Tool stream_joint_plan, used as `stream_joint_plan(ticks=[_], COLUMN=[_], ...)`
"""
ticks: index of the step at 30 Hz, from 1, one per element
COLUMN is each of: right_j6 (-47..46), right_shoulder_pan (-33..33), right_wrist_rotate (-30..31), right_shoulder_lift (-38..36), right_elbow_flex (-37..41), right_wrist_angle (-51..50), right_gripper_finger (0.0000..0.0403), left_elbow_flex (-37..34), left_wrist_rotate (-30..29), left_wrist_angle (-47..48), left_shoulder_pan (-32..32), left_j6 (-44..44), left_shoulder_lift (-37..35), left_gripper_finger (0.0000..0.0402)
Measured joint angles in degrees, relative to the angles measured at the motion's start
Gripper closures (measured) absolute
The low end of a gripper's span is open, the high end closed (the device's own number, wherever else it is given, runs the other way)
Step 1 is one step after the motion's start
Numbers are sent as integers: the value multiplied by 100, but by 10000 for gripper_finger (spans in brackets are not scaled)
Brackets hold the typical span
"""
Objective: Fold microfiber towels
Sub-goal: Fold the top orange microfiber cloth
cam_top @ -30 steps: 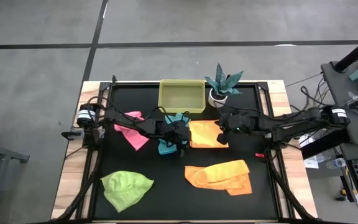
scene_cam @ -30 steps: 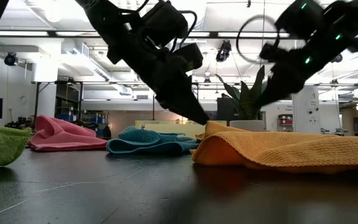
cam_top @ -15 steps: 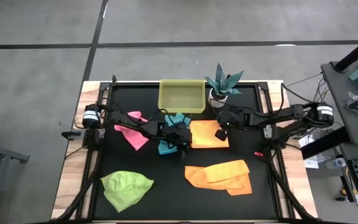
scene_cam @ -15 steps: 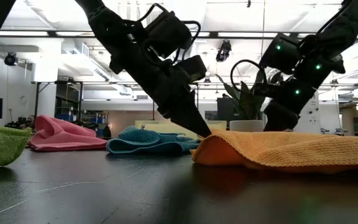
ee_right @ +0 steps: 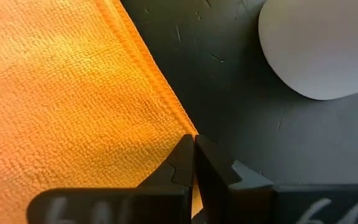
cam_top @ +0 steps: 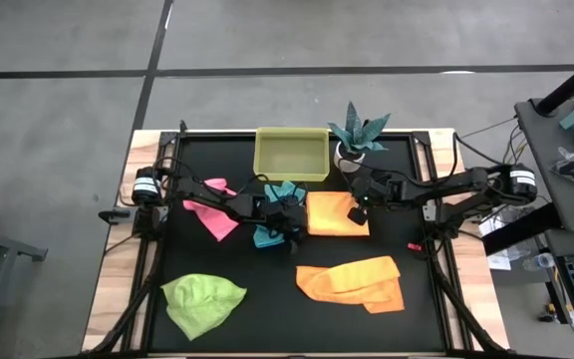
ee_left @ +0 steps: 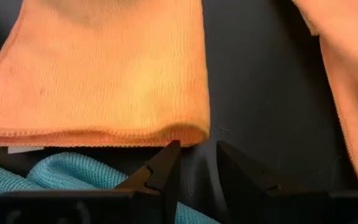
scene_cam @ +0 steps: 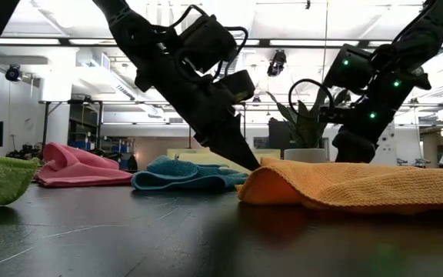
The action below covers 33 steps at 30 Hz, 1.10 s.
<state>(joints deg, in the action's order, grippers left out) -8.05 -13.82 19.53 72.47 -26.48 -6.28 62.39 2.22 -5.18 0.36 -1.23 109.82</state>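
- High view: the folded orange towel lay just in front of the yellow tray, a little to its right. It was a neat rectangle with its long axis across the table, and its folded edge faced the front of the table.
- Judged one towel nearly folded. Four were left: pink towel left of the tray, turquoise towel in front of it, second orange towel and green towel well in front. All were crumpled or loose.
- Left gripper was at the folded towel's near corner. Its jaws were slightly parted, with nothing seen between them.
- Right gripper was at the towel's far corner by the plant pot. Its jaws were closed, apparently pinching the edge.
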Motion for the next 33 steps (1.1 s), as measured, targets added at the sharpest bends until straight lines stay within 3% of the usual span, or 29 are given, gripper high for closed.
stream_joint_plan(ticks=[6, 13, 24, 33], right_j6=[-84, -316, -893, -1135], right_shoulder_pan=[7, 311, 947, 1016], right_wrist_rotate=[0, -60, -2067, -2363], right_shoulder_lift=[-266, -806, -1099, -227], right_elbow_flex=[-60, -213, -238, -186], right_wrist_angle=[-187, -448, -358, -978], right_gripper_finger=[394, 394, 394, 394], left_elbow_flex=[41, 41, 61, 28], left_wrist_rotate=[-11, 198, 188, 121], left_wrist_angle=[486, -544, -1549, -1448], left_shoulder_pan=[7, -34, -98, -74], left_j6=[152, 163, 130, -6], left_shoulder_lift=[-266, -299, 455, 649], left_gripper_finger=[314, 314, 314, 314])
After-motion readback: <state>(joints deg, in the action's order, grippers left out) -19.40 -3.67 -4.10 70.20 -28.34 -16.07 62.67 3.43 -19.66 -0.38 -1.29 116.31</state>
